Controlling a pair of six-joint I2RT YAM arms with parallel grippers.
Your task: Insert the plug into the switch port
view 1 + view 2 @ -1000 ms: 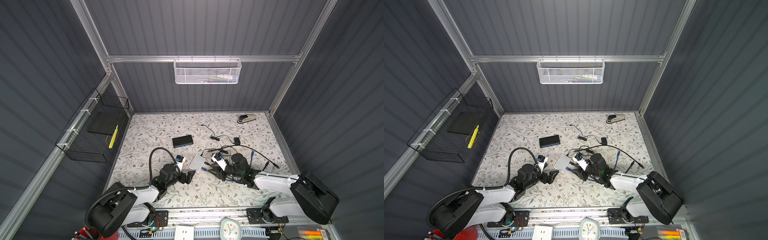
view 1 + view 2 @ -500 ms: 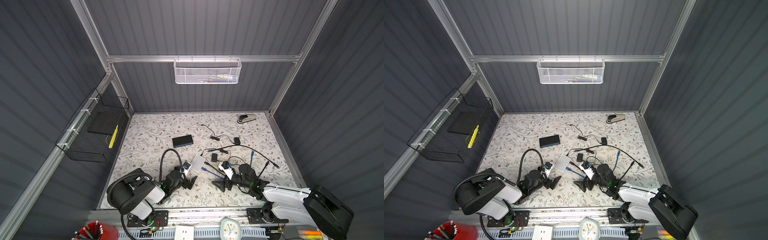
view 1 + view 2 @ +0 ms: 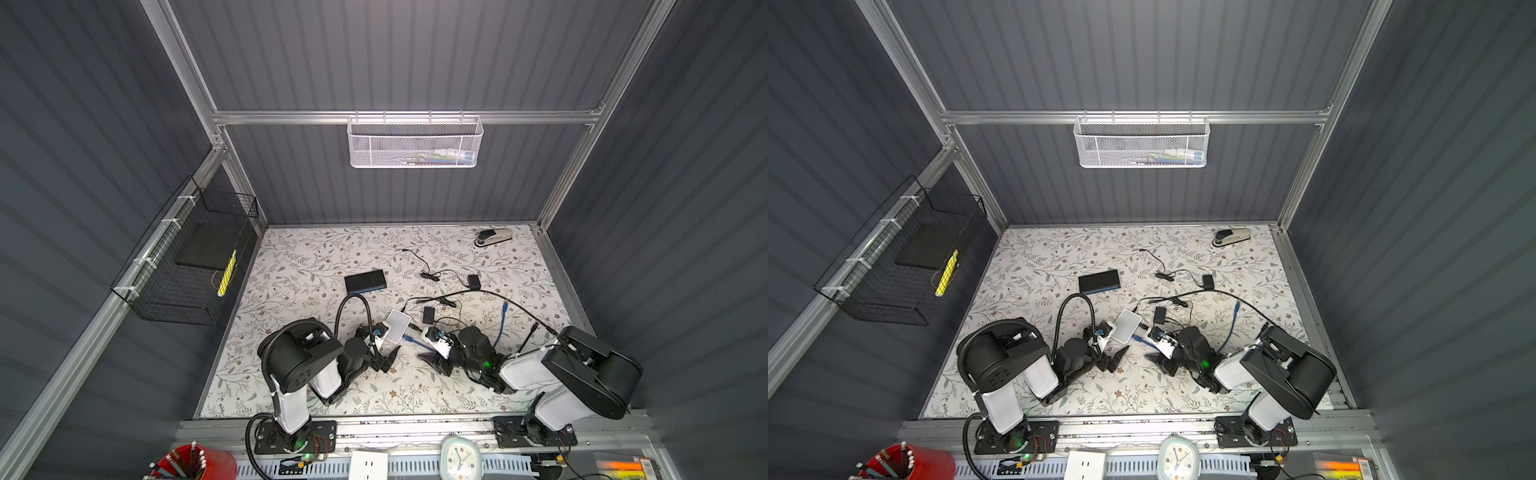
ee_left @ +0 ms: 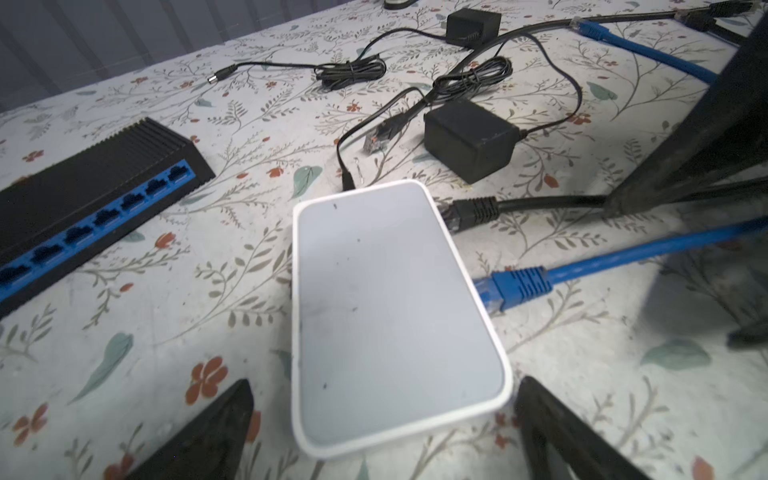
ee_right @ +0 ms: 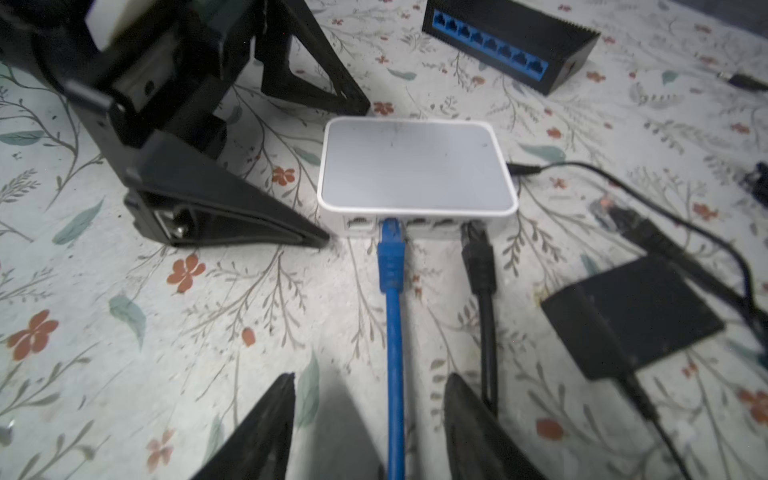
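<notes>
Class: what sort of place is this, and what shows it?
Probably a robotics lab test cell: left arm and right arm bolted at the edge of the table, an aluminium frame with grey walls, and a white switch with a blue cable.

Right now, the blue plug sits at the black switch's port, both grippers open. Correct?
No: the right wrist view shows the blue plug at a port of the white switch. The left gripper and right gripper are open.

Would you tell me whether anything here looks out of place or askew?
The white switch sits diagonally on the table, and a loose plug lies unplugged beside the black adapter.
</notes>
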